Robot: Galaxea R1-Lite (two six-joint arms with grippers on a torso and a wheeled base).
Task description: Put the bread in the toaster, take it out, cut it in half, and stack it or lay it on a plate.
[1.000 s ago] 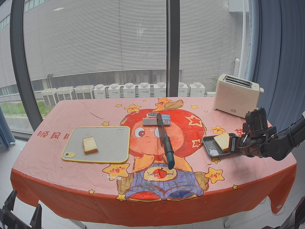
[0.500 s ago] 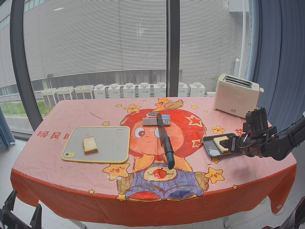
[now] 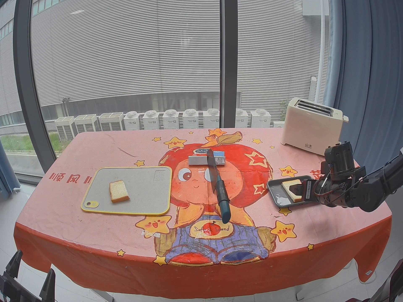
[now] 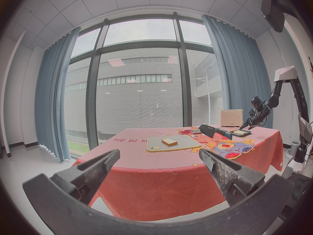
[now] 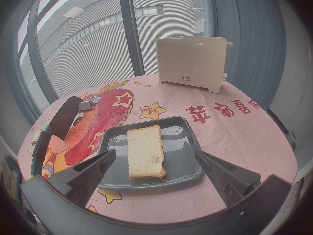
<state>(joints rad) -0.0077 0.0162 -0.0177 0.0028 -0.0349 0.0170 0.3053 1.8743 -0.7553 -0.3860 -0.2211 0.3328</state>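
One half slice of bread [image 5: 145, 152] [image 3: 291, 188] lies flat in the dark grey plate [image 5: 178, 147] [image 3: 275, 194] at the table's right. My right gripper [image 5: 155, 154] [image 3: 299, 190] stands open at the plate's near edge, its fingers either side of the bread and apart from it. The other half slice [image 3: 119, 191] [image 4: 169, 142] rests on the grey cutting board [image 3: 142, 189]. A dark-handled knife [image 3: 221, 193] lies mid-table, its blade on a small rest [image 3: 206, 160]. The white toaster [image 3: 312, 124] [image 5: 190, 61] stands at the back right. My left gripper [image 4: 159, 153] hangs open, off the table short of its near edge.
The table carries a pink and red cartoon cloth [image 3: 210, 227], with bare cloth between board, knife and plate. A large window is behind the table and a blue curtain [image 3: 369, 63] hangs to the right of the toaster.
A second ago the right gripper held the bread half tilted up over the plate. The bread now lies flat in the plate and the fingers have let it go.
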